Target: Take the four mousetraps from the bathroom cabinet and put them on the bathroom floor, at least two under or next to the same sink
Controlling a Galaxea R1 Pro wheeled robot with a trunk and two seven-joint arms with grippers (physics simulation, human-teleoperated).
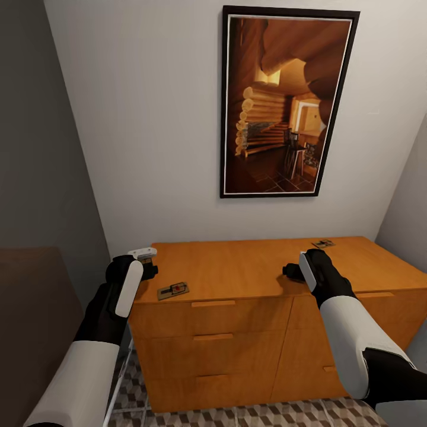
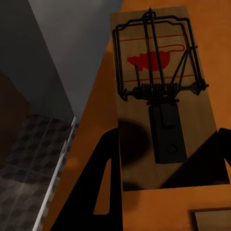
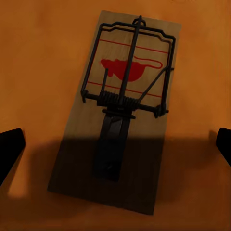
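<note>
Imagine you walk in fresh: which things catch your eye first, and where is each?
A tall framed picture of a log-cabin room hangs on the white wall above the orange-brown cabinet. On the cabinet's top lie small mousetraps: one near the front left edge, another at the back right. Both black-and-white arms reach over that top, and each wrist view looks down on a trap with a red mouse print.

Orange-brown cabinet (image 1: 249,273); tan mousetrap (image 3: 120,110) with red mouse print, black wire; brown-beige cube-patterned floor (image 1: 284,415)
</note>
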